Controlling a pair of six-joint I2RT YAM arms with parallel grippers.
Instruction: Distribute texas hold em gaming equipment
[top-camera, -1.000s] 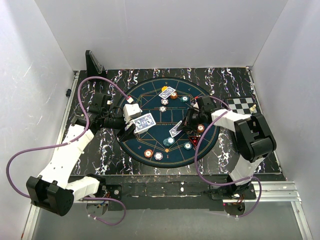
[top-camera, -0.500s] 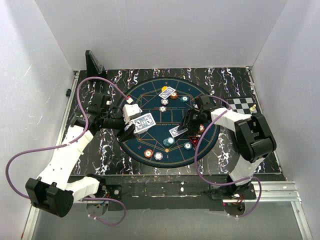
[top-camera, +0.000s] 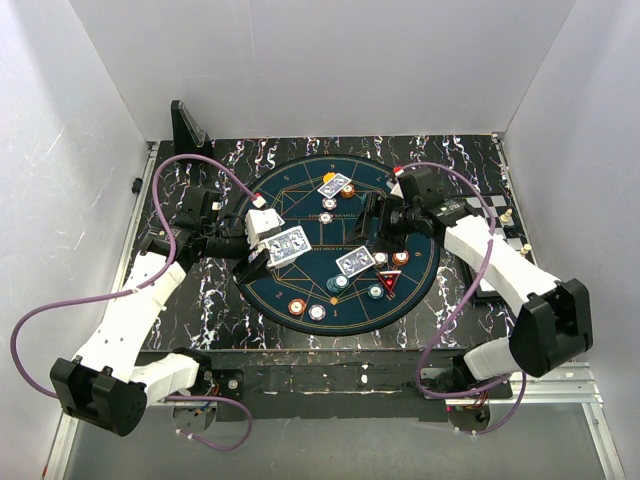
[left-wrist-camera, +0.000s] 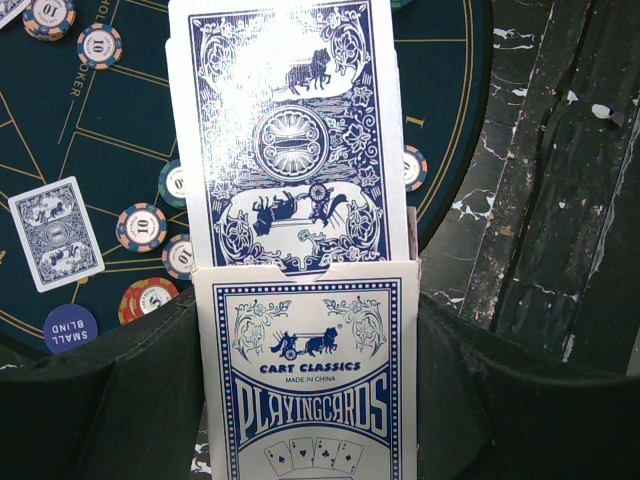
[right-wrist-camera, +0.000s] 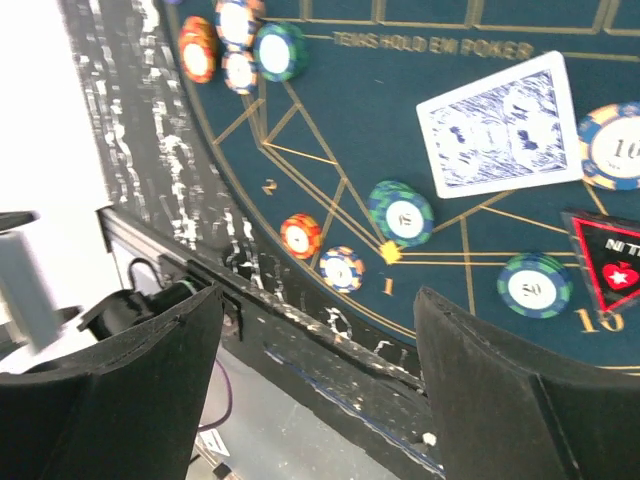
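Left hand (top-camera: 267, 257) clamps card box (left-wrist-camera: 305, 370); right hand (right-wrist-camera: 315, 305) spread

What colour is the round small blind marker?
The round small blind marker is dark blue with white lettering, clearest in the left wrist view.

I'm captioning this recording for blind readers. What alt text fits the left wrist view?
The left end effector grips a white-and-blue cardboard playing-card box, a blue-backed card sticking out of its open top. Behind, on the dark teal round poker mat, lie another blue-backed card, several striped poker chips and a blue round small-blind marker.
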